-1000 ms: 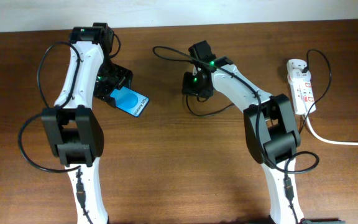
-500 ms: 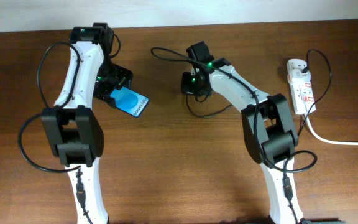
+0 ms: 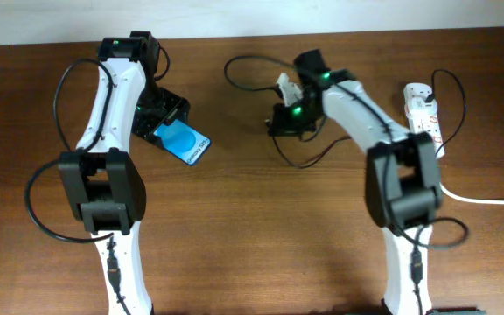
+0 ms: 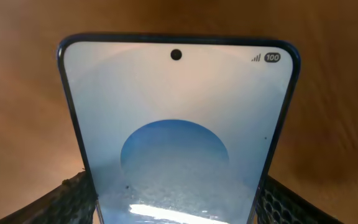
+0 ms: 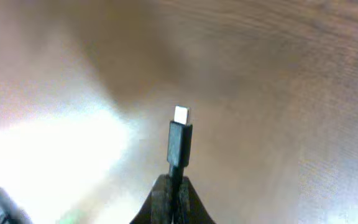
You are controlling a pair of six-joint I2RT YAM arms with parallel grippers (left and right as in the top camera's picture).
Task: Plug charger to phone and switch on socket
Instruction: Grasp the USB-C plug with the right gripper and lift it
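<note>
- On the left half of the desk (image 3: 261, 236), the left hand (image 3: 163, 116) pinches the phone (image 3: 185, 144) by its two long edges, at the end away from the text.
- From the left wrist view, the phone (image 4: 179, 124) fills the picture, with its screen facing the camera. A blue disc sits on a pale ground, with a camera dot at the top edge and a "100" battery mark in the top corner.
- Dark, textured fingers (image 4: 64, 199) press against the phone's edges on both sides, low in that view.
- From overhead, the phone's free end points toward the middle of the desk, dark text running along it. Whether that end touches the wood or hangs above it cannot be told.
- Near the middle of the desk, toward the far edge, the right hand (image 3: 289, 118) is pressed together on the charger (image 3: 304, 164), whose thin black cable loops on the wood above and below the hand.
- Seen from the right wrist, the charger's plug tip (image 5: 180, 115) sticks straight out beyond the closed right hand (image 5: 173, 193), with its bright metal end above blurred wood.
- Phone and plug tip are well apart, with bare wood between them.
- By the right edge, the socket (image 3: 427, 122) lies flat, with red switches on its face.
- A thick white cord (image 3: 479, 198) runs from the socket off the right side.
</note>
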